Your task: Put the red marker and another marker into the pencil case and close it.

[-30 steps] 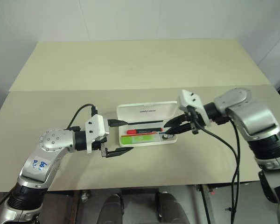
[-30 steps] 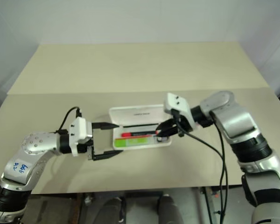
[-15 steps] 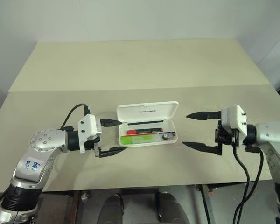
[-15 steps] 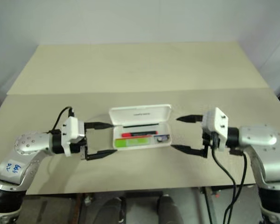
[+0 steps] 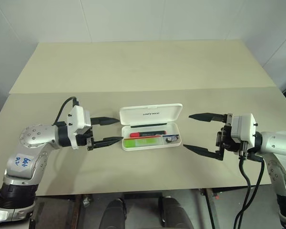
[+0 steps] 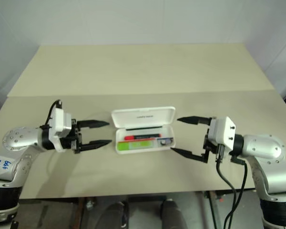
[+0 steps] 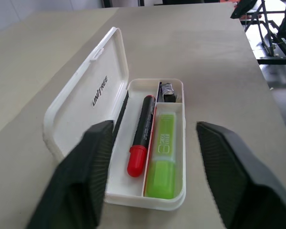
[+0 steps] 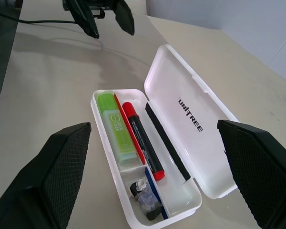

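Pencil case (image 5: 151, 127) sits open at table (image 5: 133, 67) centre, long axis running 9-to-3 o'clock across the head view. Lid (image 5: 151, 114) stands up off the back edge, at 12 o'clock from the tray, lettering facing fwd.

Inside the tray:
- red marker (image 7: 142, 134) in the rear slot, lying along the case's length
- lime-green highlighter (image 7: 165, 155) in the front slot, parallel to it, just beside, thin divider between
- small dark bits in the end pocket at the 3 o'clock end; can't tell what they are
- thin black line along the back wall by the hinge

So both markers look stowed; what's left, by my read, is closing the lid.

Left gripper (image 5: 106, 131) is at 9 o'clock of the case, fingers pointing at it along its long axis, partly spread, nothing between them, tips near the case's end but not touching. Right gripper (image 5: 197, 133) is at 3 o'clock, fingers spread wide, empty, tips a bit further off than the left's.

Key relation: the lid lies up and back of both sets of tips, free edge on top. Left is nearer. Closing prob. means reaching behind the lid and tipping it fwd/down toward 6 o'clock, while the other side steadies the light tray so it doesn't skid.
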{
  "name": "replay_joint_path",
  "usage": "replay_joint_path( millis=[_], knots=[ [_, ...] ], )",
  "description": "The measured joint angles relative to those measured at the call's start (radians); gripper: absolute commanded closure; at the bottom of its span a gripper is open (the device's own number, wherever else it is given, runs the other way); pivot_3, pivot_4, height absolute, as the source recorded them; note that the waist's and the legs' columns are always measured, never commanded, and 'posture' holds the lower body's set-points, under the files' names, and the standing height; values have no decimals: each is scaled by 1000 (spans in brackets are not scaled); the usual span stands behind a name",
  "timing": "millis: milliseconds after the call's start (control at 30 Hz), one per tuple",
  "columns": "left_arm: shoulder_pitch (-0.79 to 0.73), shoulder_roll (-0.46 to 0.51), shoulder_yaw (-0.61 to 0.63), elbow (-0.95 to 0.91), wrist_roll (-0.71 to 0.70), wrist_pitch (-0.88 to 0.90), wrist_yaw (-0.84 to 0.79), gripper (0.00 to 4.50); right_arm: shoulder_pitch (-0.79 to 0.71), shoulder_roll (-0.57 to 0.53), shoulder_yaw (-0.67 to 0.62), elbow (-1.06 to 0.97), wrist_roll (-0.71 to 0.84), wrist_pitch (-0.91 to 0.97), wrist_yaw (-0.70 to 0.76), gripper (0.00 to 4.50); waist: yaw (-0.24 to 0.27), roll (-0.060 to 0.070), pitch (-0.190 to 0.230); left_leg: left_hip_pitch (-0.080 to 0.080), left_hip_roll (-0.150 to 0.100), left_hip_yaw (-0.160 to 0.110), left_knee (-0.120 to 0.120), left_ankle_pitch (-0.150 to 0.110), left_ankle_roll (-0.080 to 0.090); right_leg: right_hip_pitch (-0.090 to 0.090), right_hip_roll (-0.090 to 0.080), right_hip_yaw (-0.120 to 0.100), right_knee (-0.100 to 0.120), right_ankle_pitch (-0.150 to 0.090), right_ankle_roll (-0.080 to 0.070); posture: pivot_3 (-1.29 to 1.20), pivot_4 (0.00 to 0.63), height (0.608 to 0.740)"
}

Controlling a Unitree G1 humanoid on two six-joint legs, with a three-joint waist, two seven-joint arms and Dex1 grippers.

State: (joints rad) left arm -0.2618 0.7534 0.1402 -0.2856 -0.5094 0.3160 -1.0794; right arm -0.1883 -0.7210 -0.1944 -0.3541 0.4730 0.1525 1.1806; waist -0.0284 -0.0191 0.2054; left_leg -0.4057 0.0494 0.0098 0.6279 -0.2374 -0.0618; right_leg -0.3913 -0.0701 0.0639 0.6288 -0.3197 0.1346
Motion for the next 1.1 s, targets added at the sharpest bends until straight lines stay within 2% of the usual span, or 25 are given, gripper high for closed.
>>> replay_joint_path(
  millis=[167,367,533,667,833,1100],
  knots=[
    [32,8,22,-38,-14,6,2,4456,-19,3,44,36,-1,-25,6,0,-1,0,0,0,0,0,1,0,0,0,0,0,0,0,0,0,150,740],
    [46,0,85,-60,-18,24,84,4484,-27,2,75,67,-1,-44,19,0,0,0,0,0,0,0,1,0,0,0,0,0,1,0,0,0,150,740],
    [-58,-28,145,22,-11,32,226,4484,-24,-11,103,79,-2,-45,47,0,1,-1,0,0,0,-1,2,0,0,1,0,0,1,1,1,0,150,740],
    [-130,-28,153,136,50,27,315,4484,-27,-11,118,99,-17,-57,52,0,1,-1,0,0,0,0,2,0,0,1,0,0,1,1,2,0,150,740],
    [-163,-41,70,260,133,22,349,4484,-42,-7,150,108,-27,-67,50,0,1,-1,0,0,0,0,1,0,0,0,1,0,1,1,2,0,150,740],
    [-261,-76,-101,426,212,-38,226,4484,-83,13,158,110,-34,-68,31,0,2,-1,0,0,0,0,1,0,0,0,1,0,1,1,2,0,150,740]
  ],
)
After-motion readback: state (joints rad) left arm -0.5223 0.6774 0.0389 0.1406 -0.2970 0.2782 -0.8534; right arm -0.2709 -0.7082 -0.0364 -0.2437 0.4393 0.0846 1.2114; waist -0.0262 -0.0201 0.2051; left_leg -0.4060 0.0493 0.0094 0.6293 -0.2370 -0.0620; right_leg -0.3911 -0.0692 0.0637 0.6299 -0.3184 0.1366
